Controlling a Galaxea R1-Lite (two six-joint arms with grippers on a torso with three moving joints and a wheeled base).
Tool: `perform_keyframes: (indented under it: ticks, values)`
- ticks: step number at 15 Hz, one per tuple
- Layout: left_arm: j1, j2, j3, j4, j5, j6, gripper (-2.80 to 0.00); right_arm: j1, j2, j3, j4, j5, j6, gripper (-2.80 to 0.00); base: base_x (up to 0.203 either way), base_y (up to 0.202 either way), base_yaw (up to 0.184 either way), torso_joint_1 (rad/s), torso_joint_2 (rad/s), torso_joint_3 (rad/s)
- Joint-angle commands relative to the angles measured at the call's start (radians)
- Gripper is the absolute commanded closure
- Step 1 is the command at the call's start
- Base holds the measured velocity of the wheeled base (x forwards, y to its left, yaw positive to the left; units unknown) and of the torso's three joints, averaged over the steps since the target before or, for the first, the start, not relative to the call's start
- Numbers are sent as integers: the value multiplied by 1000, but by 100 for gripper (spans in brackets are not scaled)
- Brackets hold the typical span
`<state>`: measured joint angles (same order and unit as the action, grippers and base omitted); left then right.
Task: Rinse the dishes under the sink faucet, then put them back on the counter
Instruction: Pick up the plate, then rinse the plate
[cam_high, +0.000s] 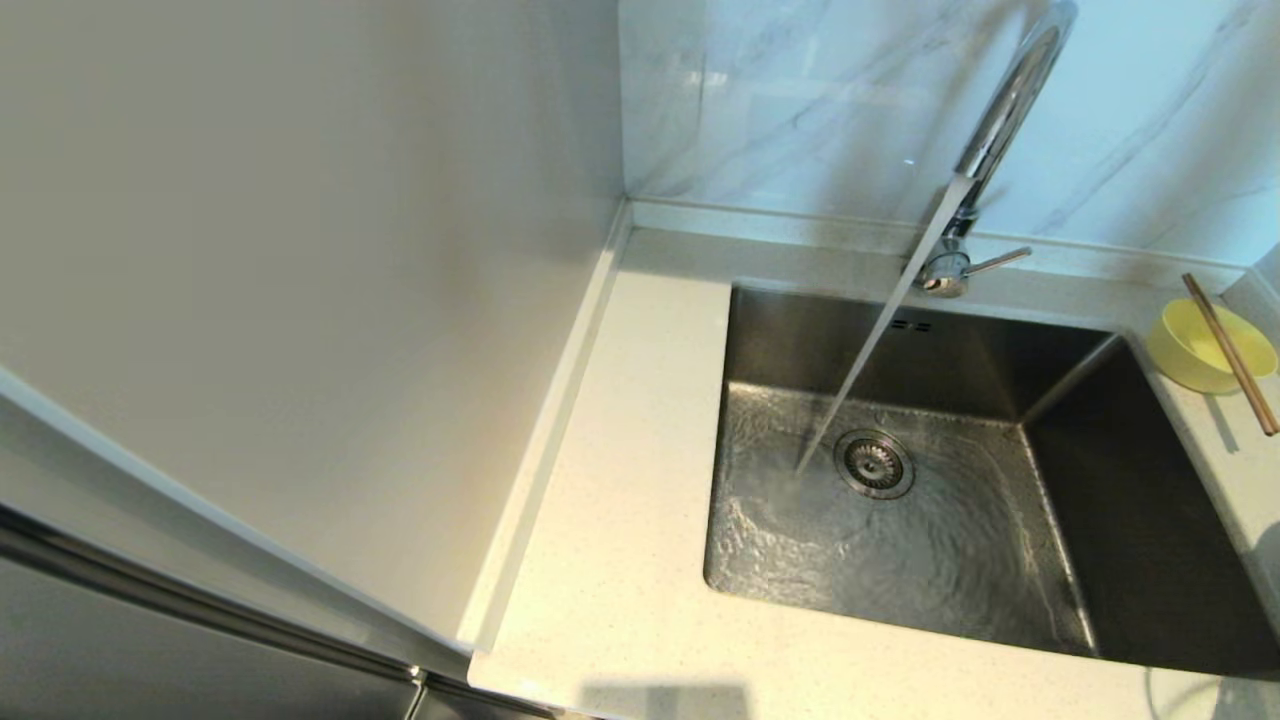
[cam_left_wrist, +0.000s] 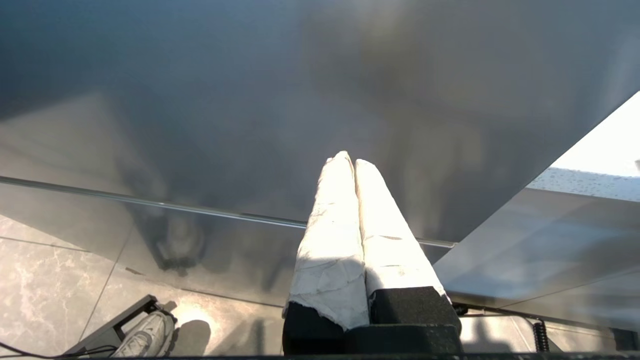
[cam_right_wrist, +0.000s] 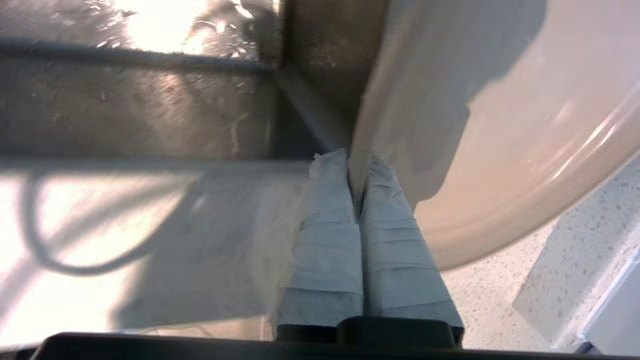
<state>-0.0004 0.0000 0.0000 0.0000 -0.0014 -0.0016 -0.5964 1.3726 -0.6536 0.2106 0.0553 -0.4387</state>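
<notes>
Head view: the chrome gooseneck faucet (cam_high: 1005, 110) pours a stream onto the rippled steel floor of the square sink (cam_high: 790, 340), beside the round drain strainer (cam_high: 874, 463). On the speckled desk (cam_high: 620, 560), right of the sink, stands the yellow bowl (cam_high: 1200, 350) with brown chopsticks (cam_high: 1232, 355) across it.

Left wrist view: my left claw (cam_left_wrist: 348, 161), cloth-wrapped, is pressed together on nothing, before a smooth grey panel (cam_left_wrist: 250, 100).

Right wrist view: my right claw (cam_right_wrist: 352, 162) pinches the glossy white plate (cam_right_wrist: 500, 125) by its rim, over the desk at the sink's edge.

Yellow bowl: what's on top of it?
A pair of brown chopsticks lies across the rim of the yellow bowl, which sits on the counter right of the sink. The visible inside looks empty; the chopsticks cover part.
</notes>
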Motion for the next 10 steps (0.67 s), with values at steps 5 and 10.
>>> perform_keyframes:
  ticks: [5, 10]
  values:
    - [0, 0, 0, 0, 0, 0, 0, 114, -139, 47, 1, 63, -7, 0, 0, 0, 0, 0, 0, 0]
    - [0, 0, 0, 0, 0, 0, 0, 344, -164, 43, -99, 96, 105, 0, 0, 0, 0, 0, 0, 0]
